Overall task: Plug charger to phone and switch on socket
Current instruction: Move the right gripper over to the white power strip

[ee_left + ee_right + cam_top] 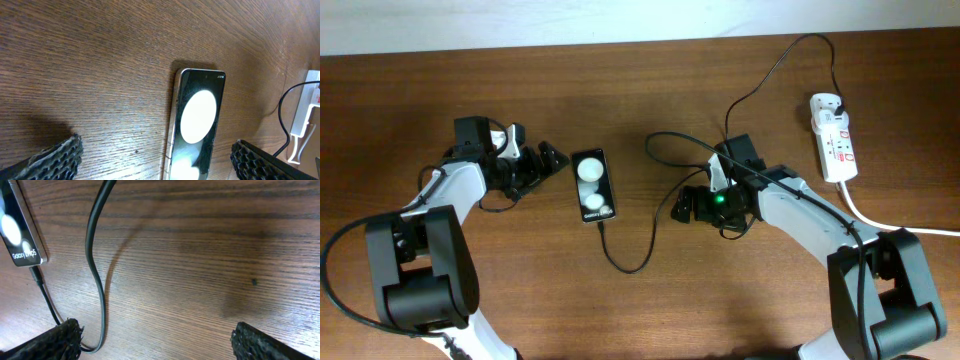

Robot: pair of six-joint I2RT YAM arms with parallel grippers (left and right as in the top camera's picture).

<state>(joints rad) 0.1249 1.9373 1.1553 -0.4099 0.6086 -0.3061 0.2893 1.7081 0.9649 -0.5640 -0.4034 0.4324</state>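
Observation:
The black phone (592, 186) lies flat at the table's middle, screen up with two round white reflections. The charger cable (632, 266) loops from the phone's near end, where its connector tip (35, 273) meets the phone's edge (17, 235). The cable runs right and up to a black plug (826, 101) on the white socket strip (836, 145). My left gripper (546, 167) is open just left of the phone. The left wrist view has the phone (198, 120) between my spread fingers (155, 161). My right gripper (679, 207) is open and empty, right of the cable loop (95, 255).
The socket's thick white cord (880, 222) runs off toward the right edge. The strip also shows at the right edge of the left wrist view (306, 115). Bare brown wood (210, 255) lies between my right fingers (160, 342).

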